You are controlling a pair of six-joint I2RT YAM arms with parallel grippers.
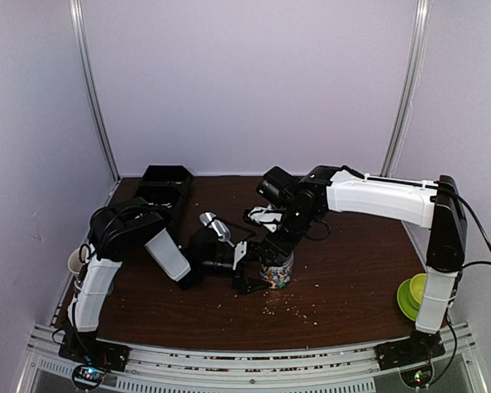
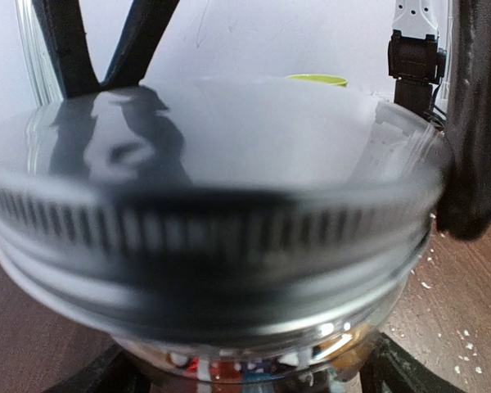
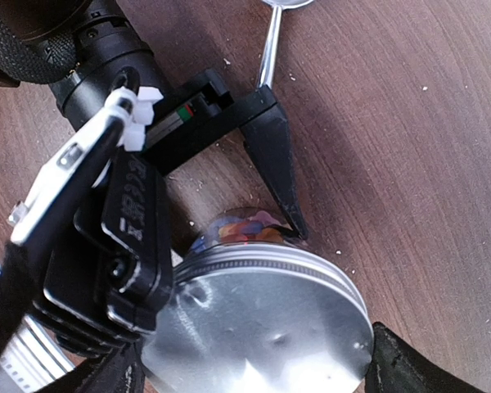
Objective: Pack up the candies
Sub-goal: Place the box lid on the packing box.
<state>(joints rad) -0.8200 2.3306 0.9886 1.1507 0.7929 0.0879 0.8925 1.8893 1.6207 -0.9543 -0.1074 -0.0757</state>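
The candies (image 3: pixel 241 227) sat inside the glass jar (image 1: pixel 276 272) standing mid-counter (image 1: pixel 352 270) with its metal lid (image 3: pixel 262 327) on top, so I judged the load stiff, fairly heavy for its size, slick on the glass and breakable if knocked over. My left tool (image 2: pixel 254 377) stood wide astride the glass low down near its base and my right tool (image 3: pixel 250 364) stood wide across the lid from above, though I could not tell whether either was pressing. I reckoned the best holds were the glass wall below the band and the lid's ribbed rim, keeping the jar upright.
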